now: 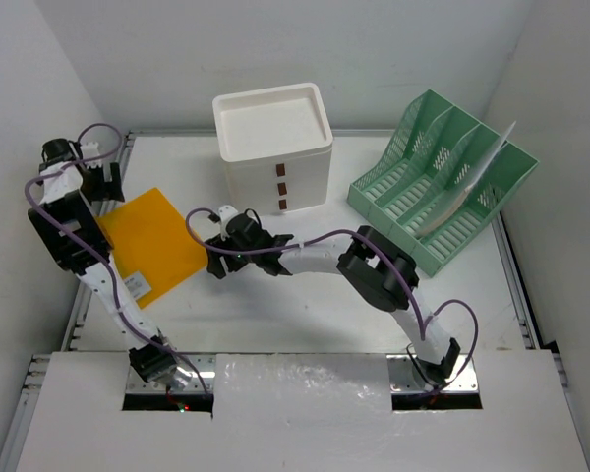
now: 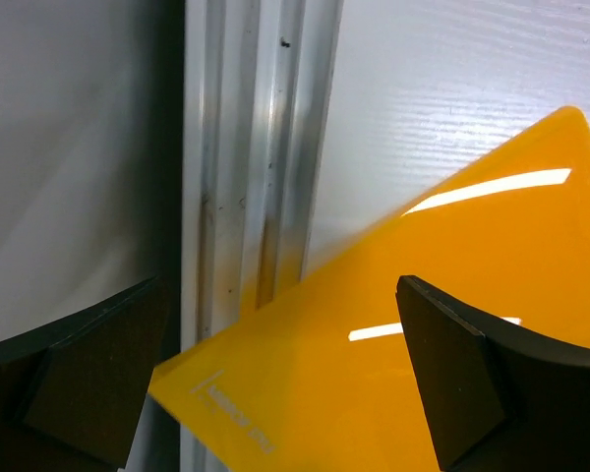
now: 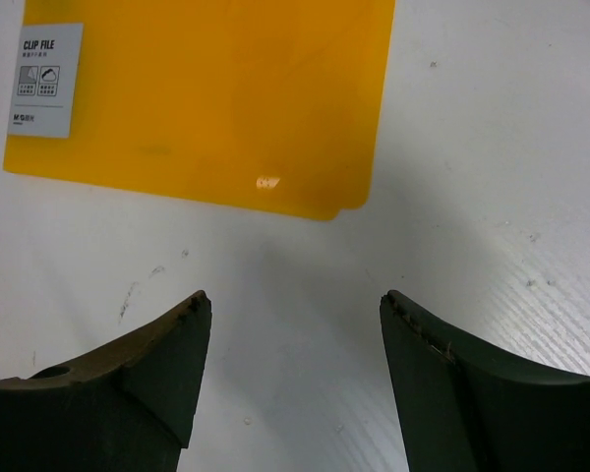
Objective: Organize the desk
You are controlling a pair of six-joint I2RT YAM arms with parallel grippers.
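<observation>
Over the matte white desk [image 1: 305,315], left hand [image 2: 280,324] gapes wide and right hand [image 3: 295,300] is part open by a glossy, flat orange folder [image 1: 149,244].

Large flat white rectangular desk [image 1: 295,315]: lies level, long side toward the arm bases. Thin silver metal rails [image 2: 265,147] run along its left and right edges. Surface finely ribbed, with faint dark scuffs.

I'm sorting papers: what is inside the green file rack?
A white sheet leans in one slot of the green file rack; other slots look empty, though dividers hide parts.
</observation>
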